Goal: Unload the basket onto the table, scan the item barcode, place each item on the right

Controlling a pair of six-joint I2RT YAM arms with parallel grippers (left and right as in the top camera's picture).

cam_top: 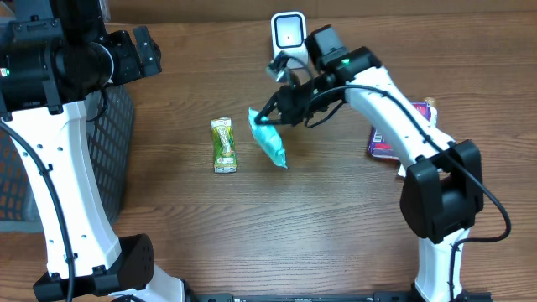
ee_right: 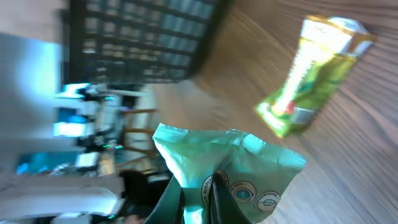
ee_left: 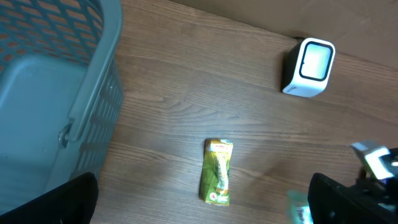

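Two packs sit in front of the scanner (cam_top: 288, 32) in the overhead view. A green pack (cam_top: 223, 144) lies flat on the table. A teal pouch (cam_top: 270, 143) is nearer the scanner, its top corner pinched in the closed right gripper (cam_top: 270, 115). The pouch's low end is off the table. The left gripper (cam_top: 144, 49) hangs well off to the scanner's left, above the basket (cam_top: 107, 159), holding nothing.

From the left wrist, its fingers (ee_left: 56, 199) stand wide apart, with the green pack in front of the scanner between them.

From the right wrist, the jaws clamp the pouch's crimped top edge, and the green pack blurs beyond.

The step in hand looks like the pick-up. The next move calls for lowering the pouch and letting it go. No view shows the barcode, so the face to present is unknown.
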